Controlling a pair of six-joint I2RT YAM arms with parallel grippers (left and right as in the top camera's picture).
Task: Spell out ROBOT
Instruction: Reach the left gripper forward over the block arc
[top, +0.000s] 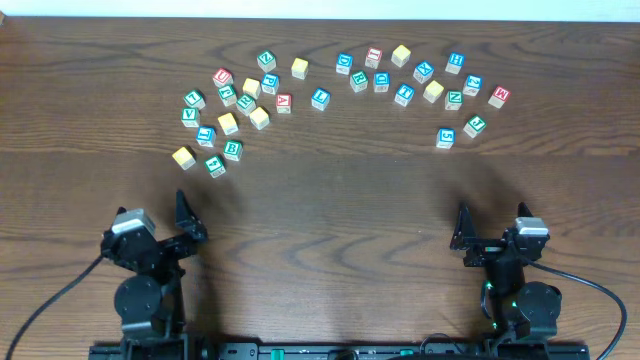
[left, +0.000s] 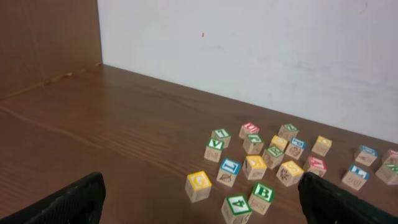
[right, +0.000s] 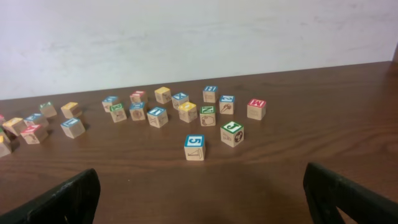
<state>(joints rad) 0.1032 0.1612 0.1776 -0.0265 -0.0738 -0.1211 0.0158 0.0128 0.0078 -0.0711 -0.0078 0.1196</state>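
Observation:
Several small wooden letter cubes lie in an arc across the far half of the table. The green B cube (top: 233, 150) (left: 263, 194) sits at the near left of the arc, beside a green 4 cube (left: 237, 205). A green-topped cube that looks like an R (top: 358, 82) lies mid-arc. Plain yellow-topped cubes (top: 228, 123) (top: 433, 91) are scattered among them. I cannot read a blue T at this size. My left gripper (top: 160, 225) (left: 205, 211) and right gripper (top: 495, 235) (right: 202, 205) stand open and empty near the front edge, well short of the cubes.
A yellow G cube (left: 199, 184) and the green 4 cube lie nearest my left gripper. A blue 5 cube (right: 194, 147) and a green J cube (right: 232, 132) lie nearest my right one. A white wall (left: 280, 56) rises behind the table.

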